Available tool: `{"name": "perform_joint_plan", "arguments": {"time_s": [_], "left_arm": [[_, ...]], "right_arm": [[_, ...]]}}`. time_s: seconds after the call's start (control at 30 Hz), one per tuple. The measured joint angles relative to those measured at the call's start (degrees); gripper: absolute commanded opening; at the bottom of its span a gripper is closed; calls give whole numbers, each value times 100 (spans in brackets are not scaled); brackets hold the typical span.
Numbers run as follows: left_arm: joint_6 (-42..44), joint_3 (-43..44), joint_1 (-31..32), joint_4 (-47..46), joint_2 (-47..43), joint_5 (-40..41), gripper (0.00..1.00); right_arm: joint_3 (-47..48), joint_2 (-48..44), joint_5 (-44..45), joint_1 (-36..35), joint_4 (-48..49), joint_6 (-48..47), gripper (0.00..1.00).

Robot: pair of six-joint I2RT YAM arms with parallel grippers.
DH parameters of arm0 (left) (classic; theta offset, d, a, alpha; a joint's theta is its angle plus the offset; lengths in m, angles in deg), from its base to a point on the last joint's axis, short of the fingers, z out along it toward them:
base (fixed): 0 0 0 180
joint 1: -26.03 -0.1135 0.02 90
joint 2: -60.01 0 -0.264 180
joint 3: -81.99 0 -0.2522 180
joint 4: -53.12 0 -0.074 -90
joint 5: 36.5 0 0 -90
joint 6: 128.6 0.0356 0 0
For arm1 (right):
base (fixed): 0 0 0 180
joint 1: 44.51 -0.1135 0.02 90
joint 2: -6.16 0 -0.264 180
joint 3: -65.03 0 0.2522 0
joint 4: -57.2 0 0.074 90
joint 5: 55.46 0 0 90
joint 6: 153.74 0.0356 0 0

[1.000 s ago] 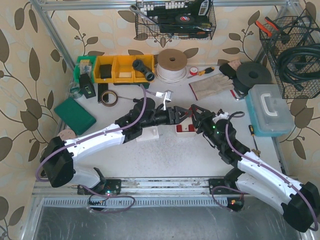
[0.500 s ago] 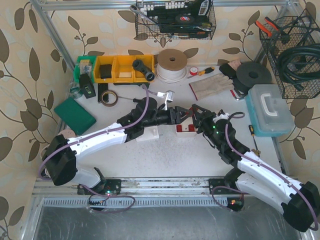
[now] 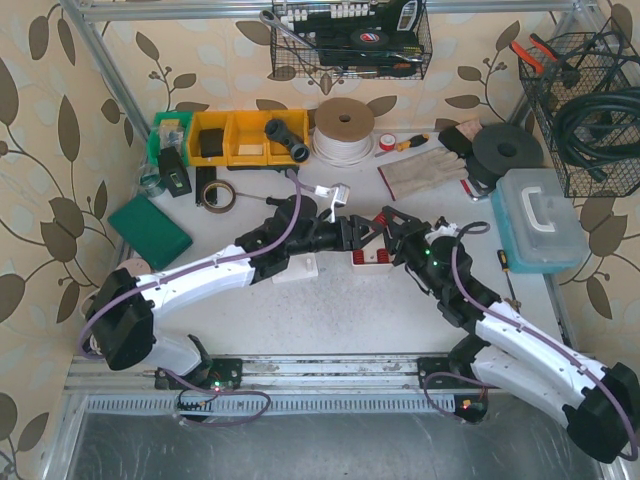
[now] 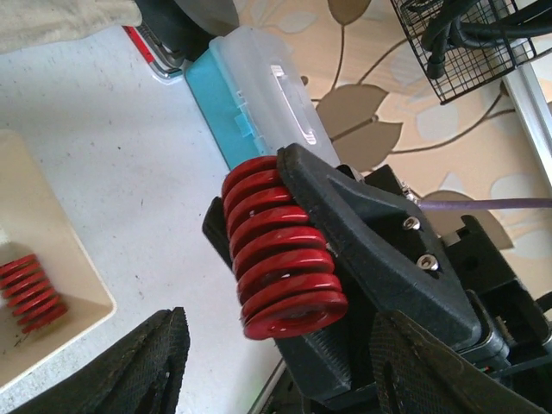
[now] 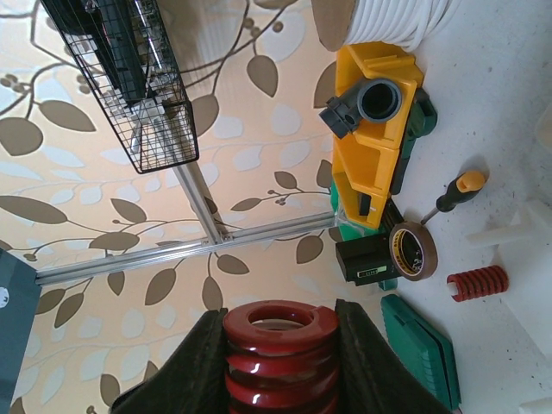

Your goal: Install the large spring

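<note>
Right wrist view — right tool [image 5: 282,360] clamps the large spring [image 5: 280,332].

— What sits along the back of the surface [image 3: 350,310]?
— A green bin [image 3: 170,128] beside yellow bins [image 3: 235,137], one holding a grey pipe fitting [image 5: 369,102]. Then a spool of white cord [image 3: 343,130], a small red-and-white tape roll [image 3: 387,142] and a screwdriver [image 3: 410,141].
— And to the right?
— A work glove [image 3: 420,172], a black disc [image 3: 506,152], and a blue case with a clear lid [image 3: 538,220]. A wire basket [image 3: 590,110] of black cable hangs above.
— Left?
— A brown tape roll [image 3: 218,195] near a green pad [image 3: 150,231].
</note>
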Motion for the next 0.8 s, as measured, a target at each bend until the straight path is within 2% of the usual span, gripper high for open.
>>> {"name": "perform_joint_plan", "arguments": {"time_s": [0.57, 0.7, 0.8], "left_arm": [[13, 380, -2, -2, 446, -37, 47], [15, 380, 0, -50, 448, -50, 41], [22, 387, 0, -70, 448, -52, 30]], "right_arm": [[92, 50, 72, 33, -153, -2, 0], [92, 48, 85, 33, -157, -4, 0], [92, 48, 85, 33, -160, -7, 0]]}}
